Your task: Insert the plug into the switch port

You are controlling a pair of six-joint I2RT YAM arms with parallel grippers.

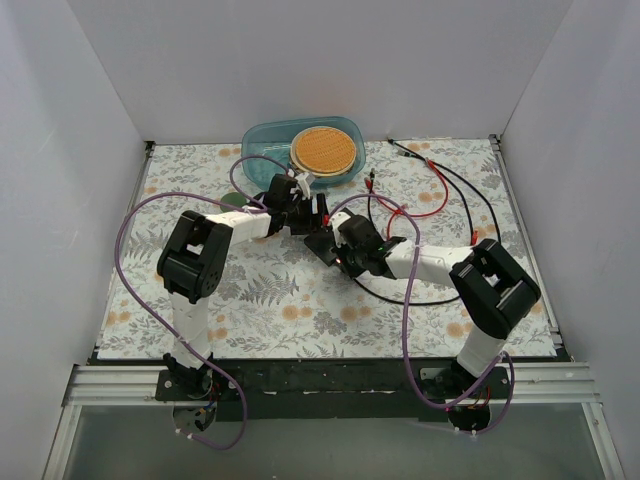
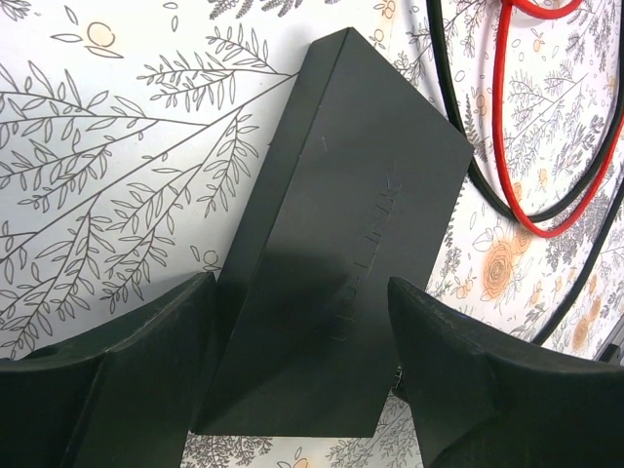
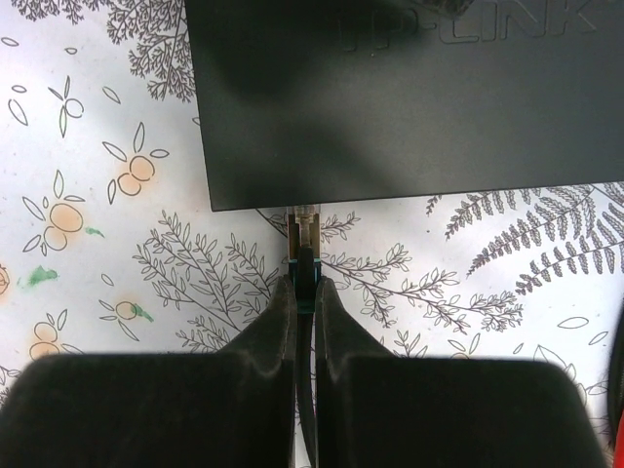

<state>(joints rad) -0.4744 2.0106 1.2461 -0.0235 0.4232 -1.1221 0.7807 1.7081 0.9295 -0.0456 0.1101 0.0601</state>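
Two grippers: right gripper (image 3: pixel 303 292) pinches plug (image 3: pixel 304 234), tip toward switch (image 3: pixel 409 97); left gripper (image 2: pixel 302 361) open, straddling switch.

Plug (image 3: pixel 304 234) tip hidden under switch (image 3: pixel 409 107)

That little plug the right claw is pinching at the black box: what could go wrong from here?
The plug meets the switch at its very edge, so a slight misalignment could jam it. The left gripper only straddles the switch, fingers open, so a push might slide it. The right gripper pinches a thin part; it could slip.

Floral-clothed table (image 1: pixel 250 300) carries black switch (image 2: pixel 341 253), cables (image 1: pixel 440 195), teal tub (image 1: pixel 262 140).
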